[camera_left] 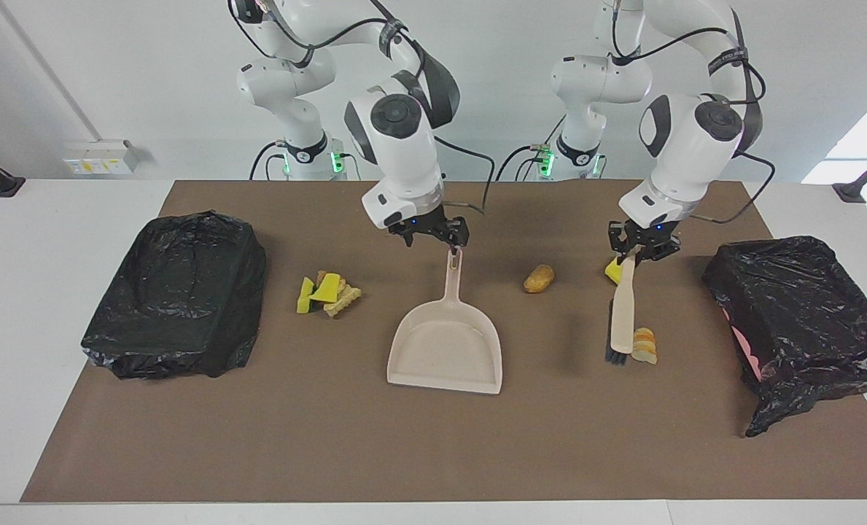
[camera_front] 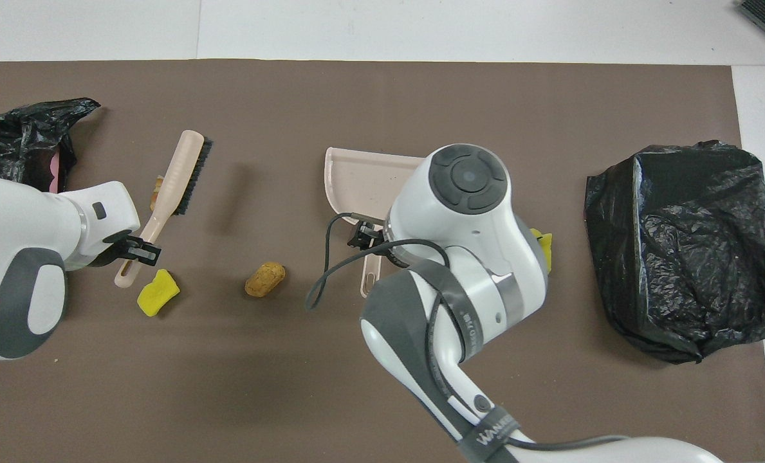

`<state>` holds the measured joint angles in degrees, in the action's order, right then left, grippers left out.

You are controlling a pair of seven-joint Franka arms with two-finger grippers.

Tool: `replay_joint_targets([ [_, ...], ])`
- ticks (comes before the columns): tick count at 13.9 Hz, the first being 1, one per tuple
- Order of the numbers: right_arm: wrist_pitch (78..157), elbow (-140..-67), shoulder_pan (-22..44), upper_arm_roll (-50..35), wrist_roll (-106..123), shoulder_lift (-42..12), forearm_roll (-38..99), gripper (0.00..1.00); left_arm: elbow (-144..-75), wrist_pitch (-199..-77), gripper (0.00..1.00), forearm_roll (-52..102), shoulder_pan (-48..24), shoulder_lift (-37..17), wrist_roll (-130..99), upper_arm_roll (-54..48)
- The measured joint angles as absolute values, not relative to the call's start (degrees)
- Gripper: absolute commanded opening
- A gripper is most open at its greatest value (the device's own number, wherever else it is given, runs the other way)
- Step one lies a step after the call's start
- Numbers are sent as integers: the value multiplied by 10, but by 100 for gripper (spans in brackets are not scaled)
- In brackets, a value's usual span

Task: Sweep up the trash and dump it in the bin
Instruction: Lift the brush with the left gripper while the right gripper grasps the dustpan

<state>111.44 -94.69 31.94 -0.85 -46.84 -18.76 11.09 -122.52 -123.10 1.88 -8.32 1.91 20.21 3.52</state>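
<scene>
Left claw (camera_left: 635, 251) is clamped on the brush (camera_left: 622, 310) handle; right claw (camera_left: 433, 235) sits just above the dustpan (camera_left: 448, 343) handle, can't tell its state.

The dustpan (camera_left: 445, 343) looks like smooth beige plastic with a faint sheen, and the brush (camera_left: 623, 310) has a matching plastic handle and dark, stiff bristles. Both bins, one at the right arm's end (camera_left: 178, 295) and one at the left arm's end (camera_left: 805, 321), are wrapped in crinkled, glossy black plastic film. The mat (camera_left: 433, 445) is matt brown and finely grainy. The yellow scraps (camera_left: 324, 292) look like porous sponge. The brown lump (camera_left: 539, 278) has a rough, dull skin. The arm casings are glossy white plastic.
</scene>
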Motion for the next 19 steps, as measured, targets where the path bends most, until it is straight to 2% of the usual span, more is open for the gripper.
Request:
replay_joint_targets([
  [3,1156,-946,346,-8,-479,-235,108,100,-1204,-1273,0,19,-17,-26,302,36],
  [8,1157,-948,343,-1,-460,-241,98,100,-1158,-1319,0,12,28,-109,348,35],
  [13,1182,-952,342,-1,-459,-248,98,100,-1166,-1226,0,11,19,-108,347,24],
  [14,1182,-954,342,-1,-459,-248,98,94,-1177,-1216,0,11,11,-100,344,22],
  [17,1184,-959,341,0,-459,-248,98,56,-1202,-1157,0,11,-35,-74,295,19],
  [18,1184,-959,341,0,-459,-248,98,37,-1208,-1136,0,11,-54,-66,260,18],
  [19,1184,-960,341,0,-459,-248,98,3,-1215,-1124,0,11,-73,-58,227,16],
])
